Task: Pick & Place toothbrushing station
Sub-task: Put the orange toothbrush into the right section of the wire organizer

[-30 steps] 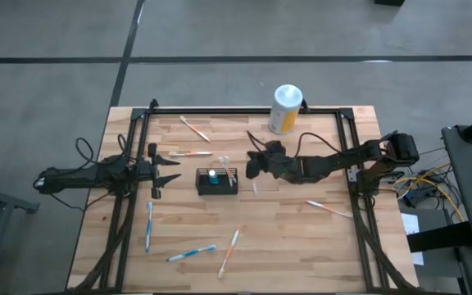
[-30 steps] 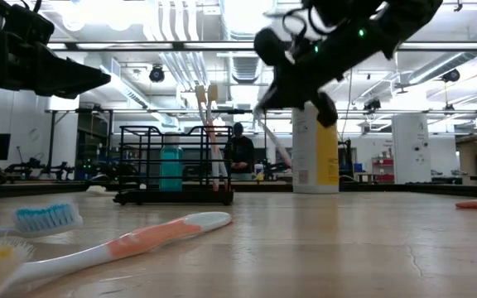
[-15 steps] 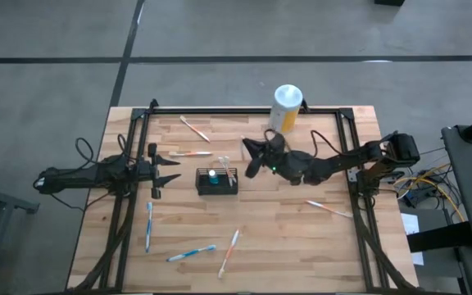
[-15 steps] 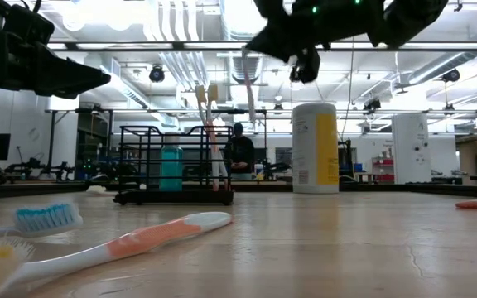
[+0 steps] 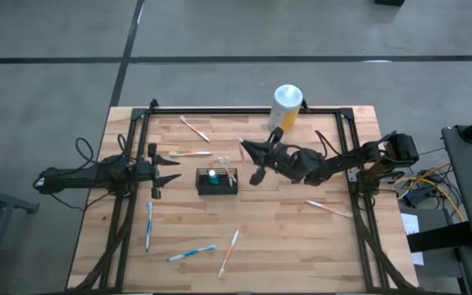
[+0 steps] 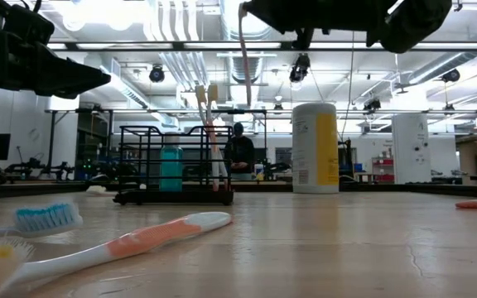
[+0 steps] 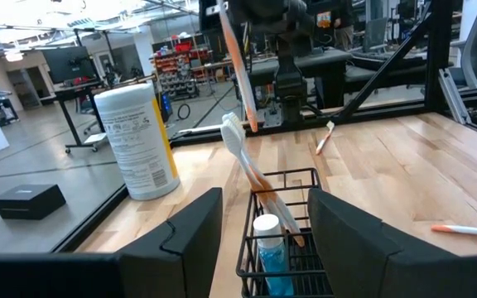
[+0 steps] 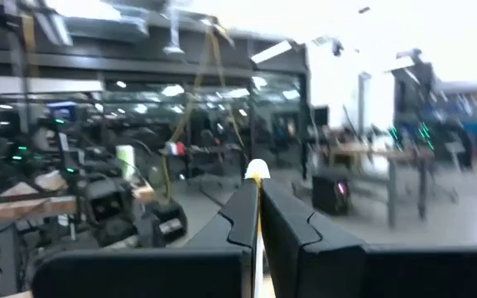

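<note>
From above, the right gripper [image 5: 248,148] is raised over the table [image 5: 301,238], just beside the toothbrushing station [image 5: 217,181] on its far right side, its fingers closed tight on a toothbrush [image 5: 242,147]. The station, a small black wire basket, sits near the table's middle between the two arms and holds a teal bottle [image 5: 212,175] and pale brushes. The left gripper [image 5: 167,170] waits just beside the basket's left end, its two fingers spread apart with nothing between them. A white-topped canister [image 5: 285,108] stands at the far edge, and loose toothbrushes lie scattered on the wood.

At table height, the right gripper [image 6: 259,12] hangs at the top of the picture, with the pinched toothbrush [image 6: 244,58] dangling almost straight down, its lower end level with the basket's [image 6: 175,165] top rim and just to its right. Two brushes [image 6: 208,132] stand in the basket beside the teal bottle [image 6: 171,168].

In the left wrist view, the left arm's dark fingers [image 7: 187,240] stand apart on either side of the basket [image 7: 284,240], which holds the bottle [image 7: 270,248] and leaning brushes [image 7: 251,165]; the held toothbrush [image 7: 237,66] hangs beyond it.

In the right wrist view, the fingers [image 8: 240,219] meet on the brush's thin handle [image 8: 257,215]; the basket is out of sight.
</note>
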Controlling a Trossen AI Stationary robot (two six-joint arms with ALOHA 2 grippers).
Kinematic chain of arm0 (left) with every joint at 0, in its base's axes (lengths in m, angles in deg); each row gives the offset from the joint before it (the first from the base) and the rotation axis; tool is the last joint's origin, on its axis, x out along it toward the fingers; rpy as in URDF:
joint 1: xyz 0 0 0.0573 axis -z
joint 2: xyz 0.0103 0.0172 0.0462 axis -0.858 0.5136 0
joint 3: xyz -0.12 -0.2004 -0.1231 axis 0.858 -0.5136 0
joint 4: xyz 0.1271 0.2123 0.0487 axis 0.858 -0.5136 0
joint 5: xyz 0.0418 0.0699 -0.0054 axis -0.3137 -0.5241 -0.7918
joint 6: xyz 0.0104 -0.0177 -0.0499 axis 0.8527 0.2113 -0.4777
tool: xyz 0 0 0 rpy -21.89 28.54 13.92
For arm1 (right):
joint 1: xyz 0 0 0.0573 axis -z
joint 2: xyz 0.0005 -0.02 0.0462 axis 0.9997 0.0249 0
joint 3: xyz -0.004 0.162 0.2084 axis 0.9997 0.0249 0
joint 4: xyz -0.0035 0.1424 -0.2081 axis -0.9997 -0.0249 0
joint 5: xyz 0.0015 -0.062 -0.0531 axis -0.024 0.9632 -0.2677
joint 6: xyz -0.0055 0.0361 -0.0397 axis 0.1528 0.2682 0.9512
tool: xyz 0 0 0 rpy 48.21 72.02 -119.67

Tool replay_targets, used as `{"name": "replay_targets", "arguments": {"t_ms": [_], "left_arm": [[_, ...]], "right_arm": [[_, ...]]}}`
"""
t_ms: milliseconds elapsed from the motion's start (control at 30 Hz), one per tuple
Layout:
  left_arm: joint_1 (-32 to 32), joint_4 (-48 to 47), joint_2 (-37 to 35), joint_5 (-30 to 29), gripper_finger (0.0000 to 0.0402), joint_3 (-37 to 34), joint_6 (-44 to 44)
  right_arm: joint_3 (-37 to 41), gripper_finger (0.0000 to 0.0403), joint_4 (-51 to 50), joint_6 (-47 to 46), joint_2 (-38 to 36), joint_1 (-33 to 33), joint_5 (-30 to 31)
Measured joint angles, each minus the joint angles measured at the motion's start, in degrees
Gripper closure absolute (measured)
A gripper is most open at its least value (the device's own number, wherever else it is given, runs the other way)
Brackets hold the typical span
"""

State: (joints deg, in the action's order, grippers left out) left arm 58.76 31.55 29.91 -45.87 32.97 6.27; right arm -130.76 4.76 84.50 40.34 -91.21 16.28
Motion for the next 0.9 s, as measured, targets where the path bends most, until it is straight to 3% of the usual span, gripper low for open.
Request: {"name": "replay_targets", "arguments": {"t_ms": [267,600,900], "left_arm": [[0.0,0.0,0.0,0.0,0.0215,0.0,0.0],[0.0,0.0,0.0,0.0,0.0216,0.0,0.0],[0.0,0.0,0.0,0.0,0.0216,0.0,0.0]], "right_arm": [[0.2,0.0395,2.1,0.3,0.5,0.6,-4.8],[0.3,0.0395,16.5,-1.3,10.5,0.8,-6.3],[0.3,0.0394,19.8,-5.2,15.4,0.7,-7.8]]}}
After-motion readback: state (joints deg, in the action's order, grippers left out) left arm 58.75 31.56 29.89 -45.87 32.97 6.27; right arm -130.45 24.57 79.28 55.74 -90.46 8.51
